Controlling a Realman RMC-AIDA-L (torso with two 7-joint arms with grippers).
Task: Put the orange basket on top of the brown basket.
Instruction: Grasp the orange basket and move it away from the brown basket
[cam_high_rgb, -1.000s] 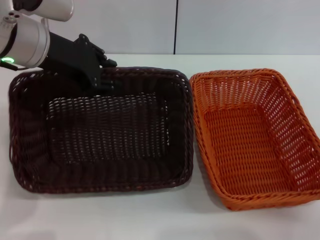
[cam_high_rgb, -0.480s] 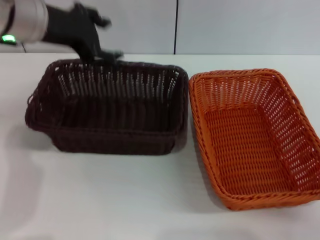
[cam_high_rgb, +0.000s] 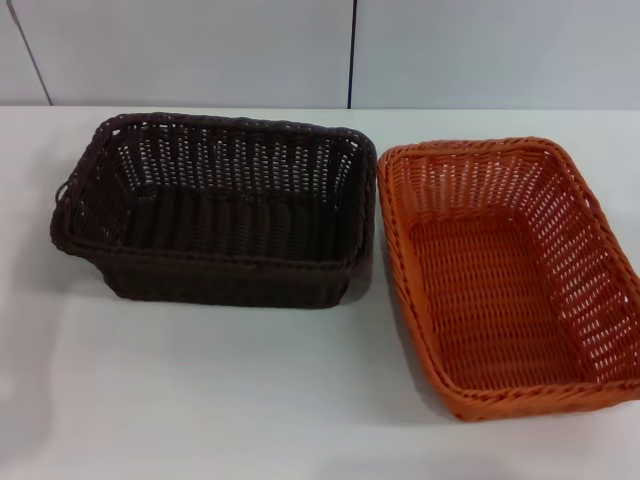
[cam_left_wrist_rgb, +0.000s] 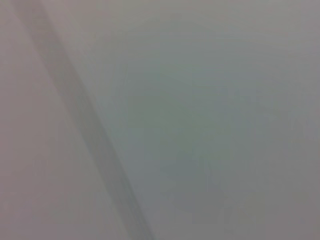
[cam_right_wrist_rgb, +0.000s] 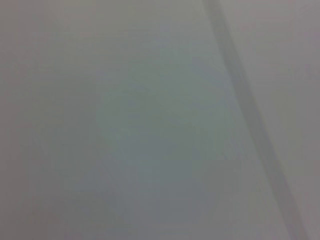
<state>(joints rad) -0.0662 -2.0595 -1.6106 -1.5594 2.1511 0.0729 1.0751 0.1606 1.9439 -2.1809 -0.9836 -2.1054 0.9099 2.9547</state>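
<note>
The brown basket (cam_high_rgb: 215, 210) stands on the white table (cam_high_rgb: 200, 390) at the left of the head view, open side up. The orange basket (cam_high_rgb: 505, 270) stands right beside it on the right, open side up and empty, its rim close to the brown basket's right rim. Neither gripper shows in the head view. Both wrist views show only a plain grey surface with a darker seam line, and no fingers.
A grey panelled wall (cam_high_rgb: 450, 50) with a dark vertical seam runs behind the table's far edge. Bare table surface lies in front of both baskets.
The left arm, which reached over the brown basket's far rim, has lifted out of the head view. The brown basket has moved back and to the right and now sits still.
</note>
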